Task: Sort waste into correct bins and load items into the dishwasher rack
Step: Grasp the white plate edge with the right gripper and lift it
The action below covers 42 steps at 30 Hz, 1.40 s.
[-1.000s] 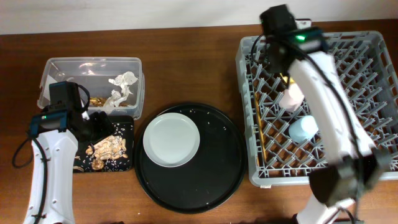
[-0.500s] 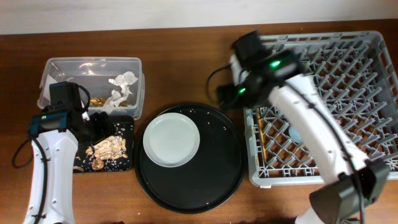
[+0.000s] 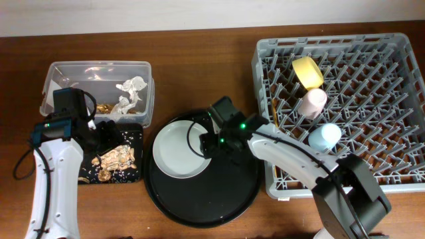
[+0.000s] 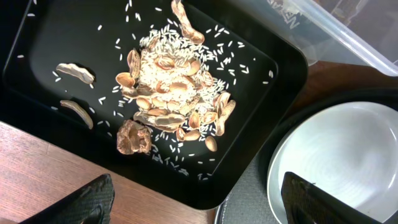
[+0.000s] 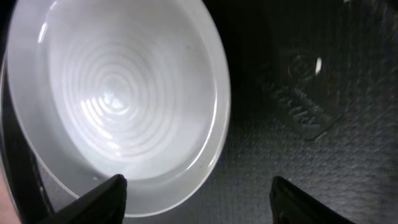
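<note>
The pale plate [image 3: 180,150] lies on the round black tray [image 3: 226,192]; it also shows in the right wrist view [image 5: 118,99] and the left wrist view [image 4: 348,162]. My right gripper [image 3: 211,143] is open and empty just over the plate's right rim [image 5: 199,199]. My left gripper [image 3: 99,133] is open and empty over the shallow black tray [image 3: 133,174], which holds brown scraps and rice [image 4: 171,87]. The clear tub [image 3: 99,70] holds the white tissue [image 3: 131,87] and the gold wrapper [image 3: 103,107]. The grey rack [image 3: 398,99] holds the yellow bowl [image 3: 307,71], pink cup [image 3: 311,103], blue cup [image 3: 323,137] and chopsticks [image 3: 276,133].
The round black tray carries a few crumbs near its far rim [image 3: 219,121]. The clear tub's wall shows at the top right of the left wrist view [image 4: 348,31]. Bare brown wood lies between the tub and the rack [image 3: 199,73].
My right arm has swung from the rack's far side leftward and down over the round tray, ending at the plate's right rim. The yellow bowl now shows in the rack. The left arm is still.
</note>
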{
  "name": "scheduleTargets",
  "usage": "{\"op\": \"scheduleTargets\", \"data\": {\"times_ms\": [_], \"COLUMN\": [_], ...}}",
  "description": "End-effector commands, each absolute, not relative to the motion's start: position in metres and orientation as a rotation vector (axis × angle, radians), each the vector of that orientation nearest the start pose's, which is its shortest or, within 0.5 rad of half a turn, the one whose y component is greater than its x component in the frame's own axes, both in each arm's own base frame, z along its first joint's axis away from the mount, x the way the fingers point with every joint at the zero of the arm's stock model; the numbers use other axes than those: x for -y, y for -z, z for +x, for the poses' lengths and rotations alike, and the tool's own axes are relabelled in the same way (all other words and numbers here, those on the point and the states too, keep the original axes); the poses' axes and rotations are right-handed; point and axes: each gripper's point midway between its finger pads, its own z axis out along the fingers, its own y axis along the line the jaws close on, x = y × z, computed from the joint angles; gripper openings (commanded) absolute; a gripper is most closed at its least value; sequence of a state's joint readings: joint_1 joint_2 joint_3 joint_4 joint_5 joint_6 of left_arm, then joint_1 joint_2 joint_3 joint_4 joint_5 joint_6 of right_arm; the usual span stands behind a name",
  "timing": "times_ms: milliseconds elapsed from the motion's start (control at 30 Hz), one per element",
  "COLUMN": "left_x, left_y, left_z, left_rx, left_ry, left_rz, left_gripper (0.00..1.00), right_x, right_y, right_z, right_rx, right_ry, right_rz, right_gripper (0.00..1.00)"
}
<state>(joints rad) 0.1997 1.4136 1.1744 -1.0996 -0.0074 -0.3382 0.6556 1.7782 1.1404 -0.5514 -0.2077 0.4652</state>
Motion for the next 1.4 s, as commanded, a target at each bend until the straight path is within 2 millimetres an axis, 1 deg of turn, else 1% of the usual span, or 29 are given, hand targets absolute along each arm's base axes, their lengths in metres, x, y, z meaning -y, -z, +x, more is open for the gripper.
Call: {"op": "scheduleTargets", "data": {"times_ms": [0, 133, 200, 233, 300, 333, 400, 433, 500, 533, 567, 633, 767, 800, 900, 967, 1067, 1167, 1233, 1300, 1333, 1367], "left_x": [-0.059, -0.059, -0.059, -0.059, -0.059, -0.059, -0.059, -0.059, -0.058, -0.058, -0.058, -0.058, -0.058, -0.058, -0.058, -0.058, -0.058, -0.058, -0.058, -0.058, -0.058, -0.059], "left_y": [-0.140, -0.140, -0.140, -0.140, -0.140, -0.140, -0.140, -0.140, -0.140, -0.140, -0.140, -0.140, -0.140, -0.140, -0.140, -0.140, -0.139, -0.140, -0.140, -0.140, -0.140, -0.140], "left_z": [0.281, 0.281, 0.281, 0.281, 0.281, 0.281, 0.281, 0.281, 0.280, 0.280, 0.280, 0.280, 0.280, 0.280, 0.280, 0.280, 0.280, 0.280, 0.280, 0.280, 0.280, 0.280], "left_rx": [-2.786, -2.788, -2.789, -2.789, -2.788, -2.789, -2.789, -2.789, -2.791, -2.792, -2.792, -2.792, -2.791, -2.792, -2.792, -2.792, -2.793, -2.792, -2.792, -2.792, -2.792, -2.792], "left_ry": [0.021, 0.021, 0.021, 0.021, 0.021, 0.021, 0.021, 0.021, 0.020, 0.020, 0.020, 0.020, 0.020, 0.020, 0.020, 0.020, 0.020, 0.020, 0.020, 0.020, 0.020, 0.020], "left_rz": [-0.788, -0.789, -0.789, -0.789, -0.789, -0.789, -0.789, -0.789, -0.790, -0.790, -0.790, -0.790, -0.790, -0.790, -0.790, -0.790, -0.790, -0.790, -0.790, -0.790, -0.790, -0.790], "left_gripper": [0.85, 0.85, 0.85, 0.85, 0.85, 0.85, 0.85, 0.85, 0.85, 0.85, 0.85, 0.85, 0.85, 0.85, 0.85, 0.85, 0.85, 0.85, 0.85, 0.85, 0.85, 0.85], "right_x": [-0.264, -0.263, -0.263, -0.262, -0.260, -0.258, -0.249, -0.244, -0.231, -0.226, -0.223, -0.220, -0.222, -0.222, -0.223, -0.225, -0.229, -0.218, -0.200, -0.185, -0.180, -0.169], "right_y": [-0.033, -0.021, -0.013, -0.010, -0.006, -0.005, -0.002, -0.001, 0.002, 0.003, 0.003, 0.004, 0.004, 0.004, 0.003, 0.000, -0.019, -0.056, -0.093, -0.130, -0.142, -0.164], "right_z": [0.287, 0.283, 0.281, 0.280, 0.279, 0.278, 0.278, 0.277, 0.275, 0.274, 0.273, 0.271, 0.272, 0.271, 0.271, 0.271, 0.278, 0.293, 0.307, 0.318, 0.322, 0.328], "right_rx": [-2.905, -2.943, -2.970, -2.978, -2.990, -3.002, -3.023, -3.032, -3.044, -3.047, -3.050, -3.056, -3.056, -3.056, -3.060, -3.058, -3.017, -2.917, -2.814, -2.708, -2.673, -2.608], "right_ry": [-0.518, -0.504, -0.501, -0.494, -0.483, -0.469, -0.402, -0.363, -0.271, -0.236, -0.211, -0.187, -0.204, -0.204, -0.214, -0.230, -0.262, -0.173, -0.051, 0.039, 0.065, 0.119], "right_rz": [-0.223, -0.221, -0.191, -0.189, -0.184, -0.146, -0.037, 0.016, 0.111, 0.123, 0.125, 0.132, 0.143, 0.143, 0.142, 0.134, 0.047, 0.044, 0.066, 0.032, 0.027, 0.025], "right_gripper": [0.72, 0.69, 0.68, 0.66, 0.52, 0.46, 0.29, 0.22, 0.16, 0.15, 0.11, 0.09, 0.08, 0.04, 0.04, 0.04, 0.04, 0.04, 0.04, 0.04, 0.04, 0.04]}}
